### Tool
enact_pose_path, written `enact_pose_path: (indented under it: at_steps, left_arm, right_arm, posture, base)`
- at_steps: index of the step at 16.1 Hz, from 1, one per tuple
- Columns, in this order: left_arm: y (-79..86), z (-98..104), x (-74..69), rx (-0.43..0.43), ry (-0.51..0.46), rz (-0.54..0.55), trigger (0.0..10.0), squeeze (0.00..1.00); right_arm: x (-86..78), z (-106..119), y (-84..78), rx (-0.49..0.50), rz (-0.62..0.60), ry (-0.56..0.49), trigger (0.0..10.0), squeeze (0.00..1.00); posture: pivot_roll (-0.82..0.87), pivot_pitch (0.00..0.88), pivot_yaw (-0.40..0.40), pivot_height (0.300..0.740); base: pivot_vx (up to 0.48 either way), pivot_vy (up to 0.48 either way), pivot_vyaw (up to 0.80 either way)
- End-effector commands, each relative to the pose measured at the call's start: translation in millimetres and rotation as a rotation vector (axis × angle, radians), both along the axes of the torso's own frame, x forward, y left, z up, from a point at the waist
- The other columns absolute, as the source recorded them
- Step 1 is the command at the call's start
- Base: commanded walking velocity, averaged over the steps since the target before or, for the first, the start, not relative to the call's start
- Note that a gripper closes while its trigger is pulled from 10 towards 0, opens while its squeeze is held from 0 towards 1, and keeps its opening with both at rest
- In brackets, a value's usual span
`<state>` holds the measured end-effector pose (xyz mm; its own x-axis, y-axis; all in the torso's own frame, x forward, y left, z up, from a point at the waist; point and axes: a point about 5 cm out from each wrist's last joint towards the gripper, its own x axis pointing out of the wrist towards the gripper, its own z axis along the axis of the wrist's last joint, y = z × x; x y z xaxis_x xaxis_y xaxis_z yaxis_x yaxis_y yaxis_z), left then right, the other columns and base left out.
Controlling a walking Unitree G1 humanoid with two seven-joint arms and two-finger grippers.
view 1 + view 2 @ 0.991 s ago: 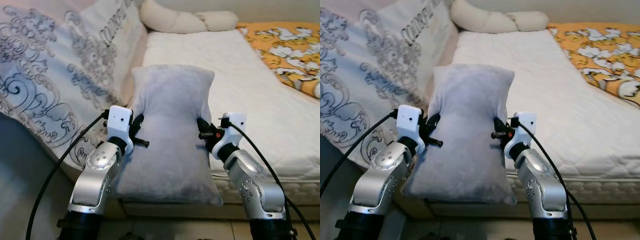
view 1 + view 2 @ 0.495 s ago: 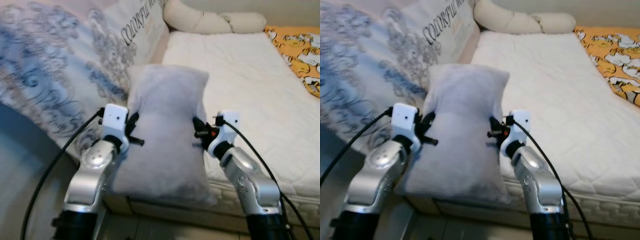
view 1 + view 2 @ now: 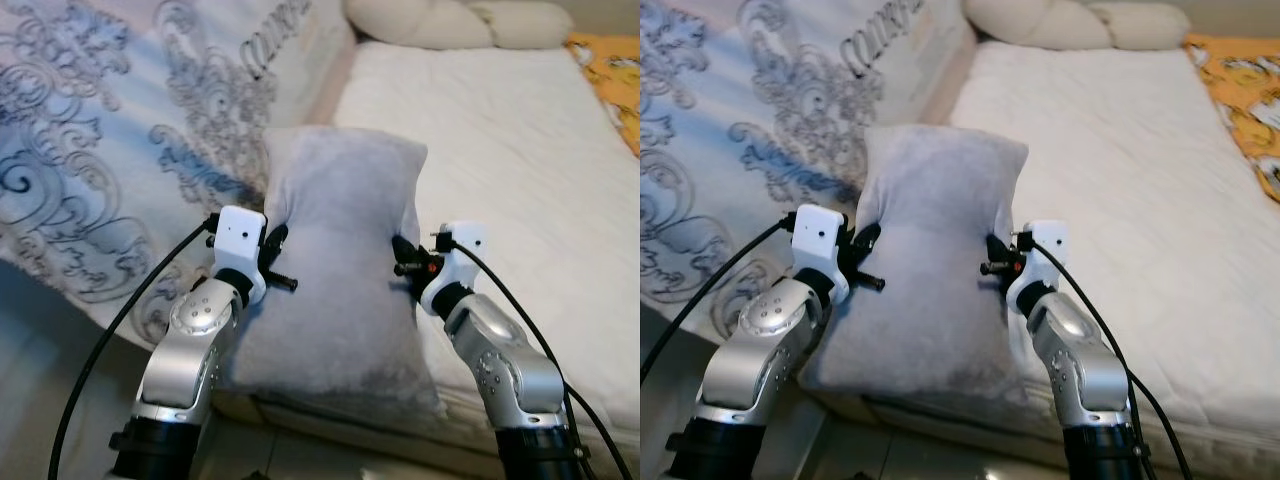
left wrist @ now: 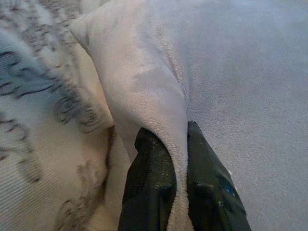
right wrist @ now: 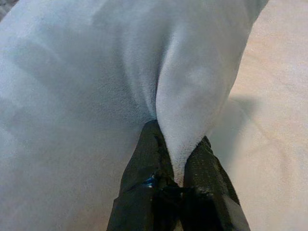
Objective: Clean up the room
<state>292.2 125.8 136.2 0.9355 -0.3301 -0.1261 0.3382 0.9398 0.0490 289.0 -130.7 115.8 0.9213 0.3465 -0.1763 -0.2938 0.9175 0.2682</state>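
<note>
Camera view is shifted left since a second ago, so less of the orange blanket (image 3: 1240,100) is seen at the bed's far right corner; the grip on the grey pillow (image 3: 340,270) is unchanged. Nearest, the pillow's lower end is hung over the front edge of the bed (image 3: 520,130), near the front left corner. Left hand (image 3: 275,250) is clamped on a fold of the pillow's left side; in the left wrist view the plush is seen squeezed between the two black fingers (image 4: 154,173), nearly closed. Right hand (image 3: 405,262) is pinched the same way on the right side, fingers (image 5: 144,168) closed onto a ridge of fabric. Pillow is held upright between both hands, upper end over the white mattress. Along the bed's left edge a patterned quilt (image 3: 130,130) with grey scrollwork is draped. At the far edge a long cream bolster (image 3: 460,22) is laid across the bed.
</note>
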Motion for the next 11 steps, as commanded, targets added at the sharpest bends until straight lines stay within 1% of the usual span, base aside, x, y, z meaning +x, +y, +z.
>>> enact_pose_path:
  at_steps: [1,3,4,6,9,11]
  left_arm:
    - [6.5,6.6,-0.7,0.007,-0.027,0.021,10.0,0.00]
    - [7.2,6.9,-1.4,0.006,-0.026,0.023,10.0,0.00]
    - [7.2,6.8,-1.6,0.006,-0.025,0.023,10.0,0.00]
    - [7.0,6.4,-1.8,0.007,-0.023,0.018,10.0,0.00]
    - [6.2,6.3,-1.6,0.016,-0.020,-0.004,10.0,0.00]
    - [6.5,6.5,-1.2,0.026,-0.020,-0.017,10.0,0.00]
  right_arm:
    - [1.3,3.0,2.4,-0.028,0.016,-0.017,10.0,0.00]
    - [-0.1,3.9,7.3,-0.026,0.047,-0.028,10.0,0.00]
    - [-0.7,3.7,8.4,-0.002,0.050,-0.031,10.0,0.00]
    - [-0.6,1.7,6.7,0.004,0.039,-0.012,10.0,0.00]
    - [-1.4,1.0,6.2,0.008,0.034,-0.015,10.0,0.00]
    - [-3.0,1.1,8.0,0.028,0.032,-0.015,10.0,0.00]
  posture:
    - [0.03,0.000,0.041,0.740]
    - [0.04,0.000,0.040,0.740]
    - [0.04,0.000,0.039,0.740]
    - [0.04,0.000,0.042,0.740]
    - [0.03,0.000,0.055,0.740]
    - [0.03,0.000,0.064,0.740]
  base:
    - [0.266,0.000,0.65]
    - [0.268,0.000,0.80]
    - [0.266,0.000,0.66]
    - [0.266,0.000,0.00]
    - [0.269,0.000,0.00]
    - [0.264,0.000,0.00]
